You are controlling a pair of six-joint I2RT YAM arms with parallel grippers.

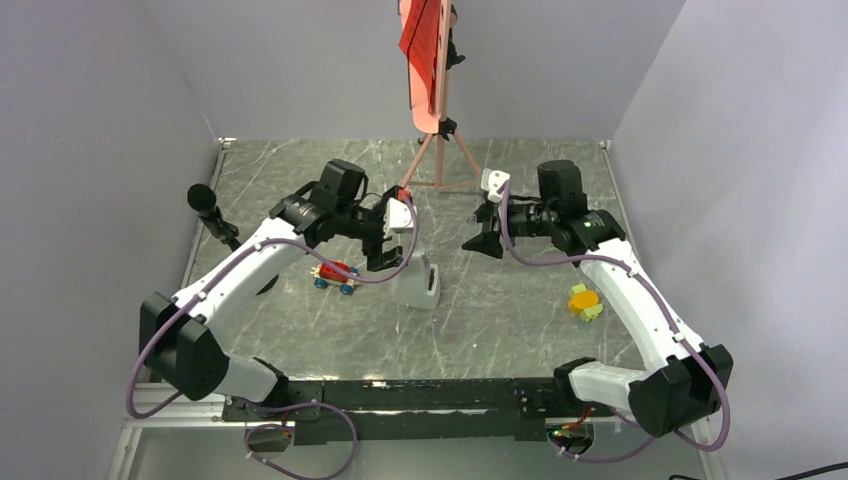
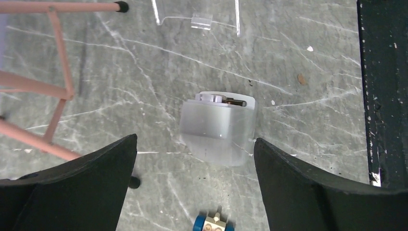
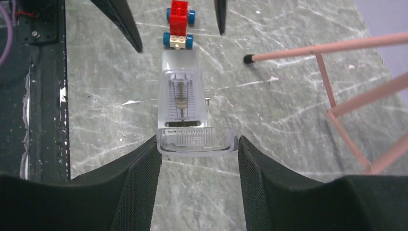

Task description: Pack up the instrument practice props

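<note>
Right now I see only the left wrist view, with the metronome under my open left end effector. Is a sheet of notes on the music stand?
Observer: Yes, a red sheet rests on the music stand desk, at the far end of the table.
Operator: Which way does the metronome face?
Observer: The metronome turns its pendulum side toward the right end effector.
Operator: What lies on the right side?
Observer: A small yellow-and-green object, beside the right arm.
</note>
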